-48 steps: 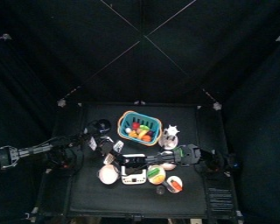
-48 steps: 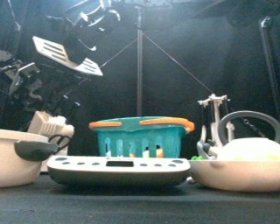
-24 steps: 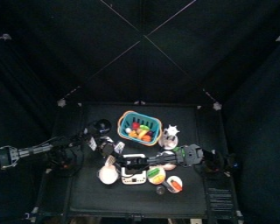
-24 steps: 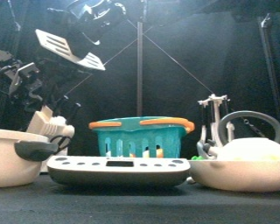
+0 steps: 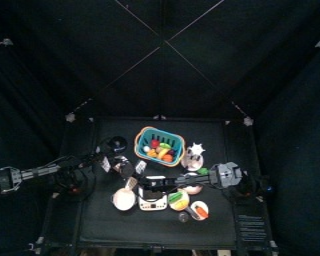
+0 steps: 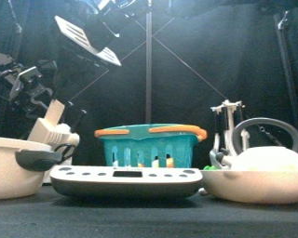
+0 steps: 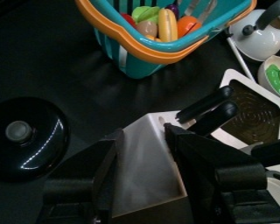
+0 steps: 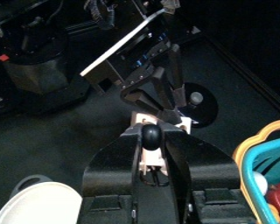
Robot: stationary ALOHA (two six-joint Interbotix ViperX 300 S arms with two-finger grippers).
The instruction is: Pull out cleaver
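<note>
Since a second ago the cleaver (image 6: 87,42) has risen in the knife block in the front view. Its blade is still partly in the block.

The left gripper (image 7: 145,140) has its fingers around the knife block, and the pale block fills the gap between them. The right gripper (image 8: 149,149) reaches across the middle. As far as I can judge, its fingers are closed around the cleaver's black handle, lifting it.

On the table are the teal basket (image 6: 145,132) of toy food, the kettle (image 6: 266,172), the white bowl (image 6: 8,167) and the flat scale (image 6: 124,178).

My worry is the grip. The blade is broad and tilted, so it could twist or slip between the fingers and drop onto the bowl or scale. The two arms are also close together. If I bring the right one down or across carelessly, the blade could strike the left arm or the block's other handles.
</note>
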